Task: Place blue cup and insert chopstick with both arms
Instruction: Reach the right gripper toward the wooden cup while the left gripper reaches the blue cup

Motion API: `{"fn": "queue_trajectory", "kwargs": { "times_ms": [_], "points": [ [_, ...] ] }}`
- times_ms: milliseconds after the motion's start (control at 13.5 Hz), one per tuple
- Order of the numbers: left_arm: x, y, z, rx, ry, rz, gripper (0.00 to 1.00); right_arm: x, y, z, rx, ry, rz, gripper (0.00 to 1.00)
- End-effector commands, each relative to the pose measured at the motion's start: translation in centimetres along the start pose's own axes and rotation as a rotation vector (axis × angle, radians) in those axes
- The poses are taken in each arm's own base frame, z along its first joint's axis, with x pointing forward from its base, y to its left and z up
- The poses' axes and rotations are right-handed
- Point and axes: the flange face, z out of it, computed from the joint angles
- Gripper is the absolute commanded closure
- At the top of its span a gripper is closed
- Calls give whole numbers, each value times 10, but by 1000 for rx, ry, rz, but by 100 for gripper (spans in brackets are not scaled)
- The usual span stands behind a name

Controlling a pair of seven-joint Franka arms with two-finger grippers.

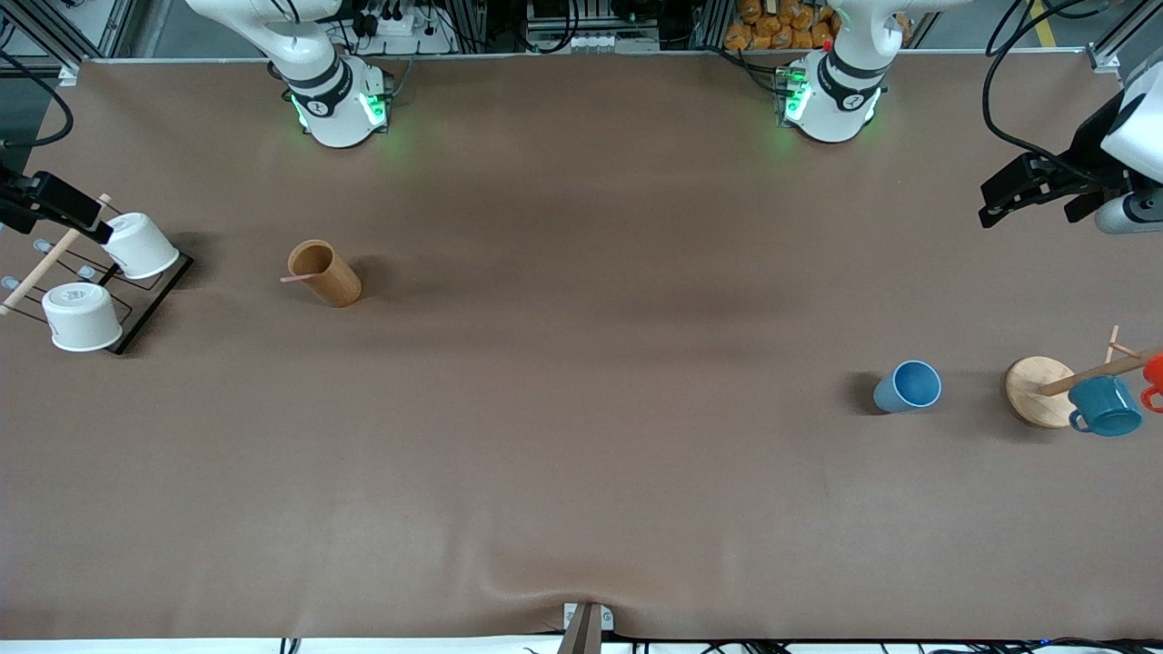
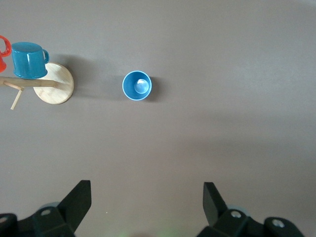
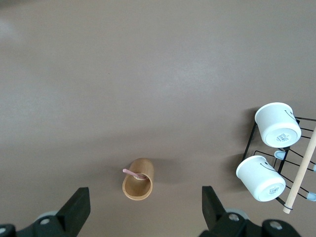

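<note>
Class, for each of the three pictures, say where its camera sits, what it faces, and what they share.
Front view: high across the table, facing both arms' bases; left gripper open.
Left wrist view: looks down on the blue cup; its open jaws show.
Right wrist view: looks down on the chopstick in the brown wooden cup; its open jaws show.
Shared: front view also shows both cups.

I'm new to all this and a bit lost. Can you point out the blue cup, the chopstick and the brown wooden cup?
blue cup (image 1: pixel 908 386): front view, on its rim opening.
chopstick (image 1: pixel 300 278): front view, on the pink end sticking out.
brown wooden cup (image 1: pixel 332 280): front view, on its side wall.
</note>
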Motion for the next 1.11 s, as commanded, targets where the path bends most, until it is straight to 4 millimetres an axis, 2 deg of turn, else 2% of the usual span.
{"fn": "queue_trajectory", "kwargs": {
  "times_ms": [0,148,369,517,591,739,886,960,1034],
  "points": [
    [-3,-11,-6,-2,-2,5,0,1,1,-3,-9,1,-3,0],
    [-3,-13,-7,-2,-1,2,0,1,1,-3,-9,1,-2,0],
    [4,-14,0,-3,-12,1,0,7,-1,10,-13,-24,-12,0],
    [13,-21,16,-4,-38,-13,0,24,-8,49,-22,-102,-32,0],
    [16,-22,23,-3,-47,-16,0,21,-7,61,-20,-159,-62,0],
    [26,-32,47,-4,-57,-34,0,31,-3,90,-18,-227,-136,0],
    [31,-35,75,-5,-54,-37,0,46,-9,136,-15,-305,-162,0],
    [33,-41,91,-4,-47,-47,0,48,-15,149,-18,-324,-162,0],
    [35,-44,108,4,-37,-50,0,51,-24,171,-11,-367,-167,0]
  ]
}}
